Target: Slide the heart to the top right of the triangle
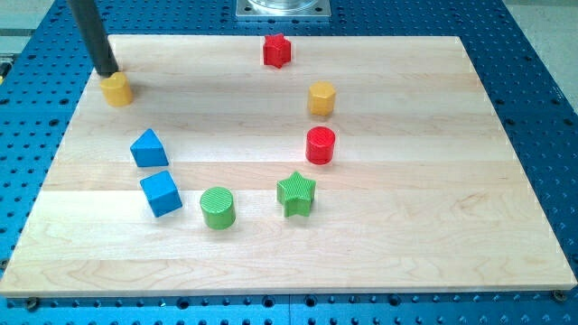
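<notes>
No claw was fitted to this arm, so nothing was gripped or could be; the work was done by a dark rod alone. My tip (pixel 108 74) was seen at the view's top left, set against the upper-left edge of the yellow heart (pixel 116 90), apparently touching it, though the contact itself could not be made out with certainty. The block's shape was read as a heart only with some doubt, the lobes being small in the picture.

The yellow heart was placed near the top left corner of the desk (pixel 433 226). The blue triangle (pixel 149 147) was found below it and slightly toward the view's right, well apart from it. The heart was therefore judged to lie at the triangle's top left, not its top right, and the task was taken to be at its beginning: the approach had been made, but the slide itself remained to be done.

A push toward the view's right and a little downward was judged to be needed, and the tip's position behind the heart was suited to that. The path between was seen to be bare wood. The other blocks, a blue cube (pixel 161 192), green cylinder (pixel 217 207), green star (pixel 295 193), red cylinder (pixel 320 144), second yellow block (pixel 321 97) and red block (pixel 277 51), were grouped well away from it.
</notes>
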Available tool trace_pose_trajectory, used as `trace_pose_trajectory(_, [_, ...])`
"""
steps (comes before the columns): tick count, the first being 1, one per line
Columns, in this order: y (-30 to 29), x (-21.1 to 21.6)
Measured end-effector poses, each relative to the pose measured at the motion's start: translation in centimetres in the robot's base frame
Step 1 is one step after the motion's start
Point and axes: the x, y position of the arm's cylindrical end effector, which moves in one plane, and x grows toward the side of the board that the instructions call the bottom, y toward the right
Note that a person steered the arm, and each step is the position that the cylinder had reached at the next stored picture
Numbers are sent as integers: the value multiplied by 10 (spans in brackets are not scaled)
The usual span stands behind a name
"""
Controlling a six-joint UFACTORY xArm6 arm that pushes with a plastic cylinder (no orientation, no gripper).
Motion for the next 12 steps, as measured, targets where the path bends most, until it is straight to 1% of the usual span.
trace_pose_trajectory(2, [41,40])
trace_pose_trajectory(3, [51,49])
trace_pose_trajectory(4, [23,54])
trace_pose_trajectory(5, [18,72])
trace_pose_trajectory(6, [65,74])
trace_pose_trajectory(7, [109,61])
trace_pose_trajectory(8, [125,20])
trace_pose_trajectory(9, [166,4])
trace_pose_trajectory(10, [181,8])
trace_pose_trajectory(12, [139,50])
